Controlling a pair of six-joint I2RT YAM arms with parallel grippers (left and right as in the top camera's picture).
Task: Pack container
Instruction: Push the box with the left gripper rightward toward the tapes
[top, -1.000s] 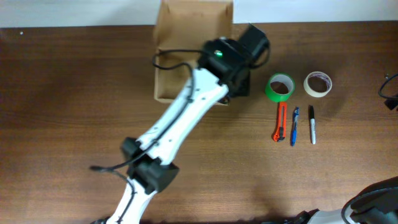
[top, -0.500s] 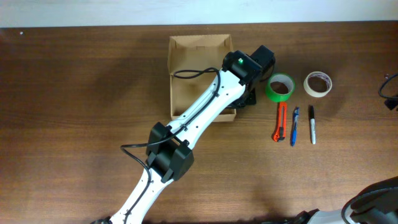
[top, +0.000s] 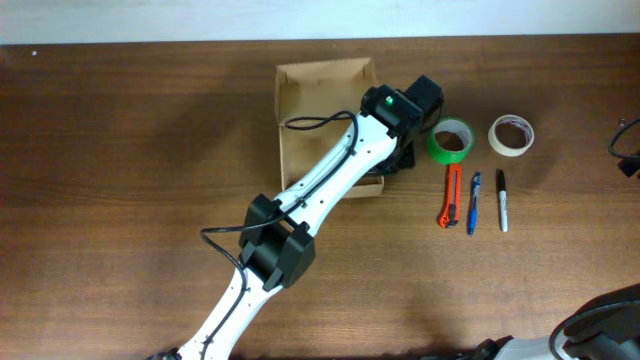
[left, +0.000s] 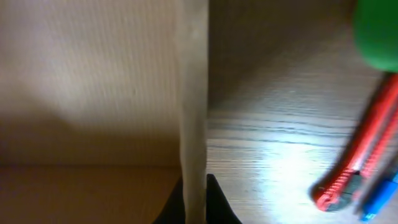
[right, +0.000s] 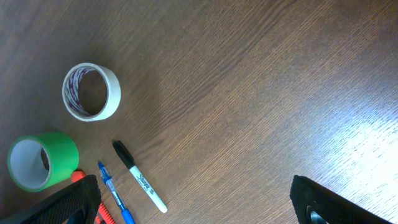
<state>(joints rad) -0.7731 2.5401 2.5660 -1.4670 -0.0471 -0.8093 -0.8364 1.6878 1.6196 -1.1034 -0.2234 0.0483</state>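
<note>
Upper centre of the overhead view, the box (top: 318, 105) sits open and looks empty. Left gripper (left: 194, 190) pinches its right wall. Further right, green tape (top: 451, 141), cutter (top: 451, 195), pen (top: 474, 202), marker (top: 501, 200) and white tape (top: 511, 134) lie outside it, unpacked. Right gripper (right: 193, 198) is spread, holding nothing. Packing seems not yet begun.

Container (top: 312, 110) has slid right and down-frame in the overhead view: its top edge, earlier over the table's far edge, is now fully on the wood, most of the shift coming in the first half second. Left gripper (left: 194, 190), pinched on its right wall, went right with it, and the arm's elbow swung up-right toward frame centre.
</note>
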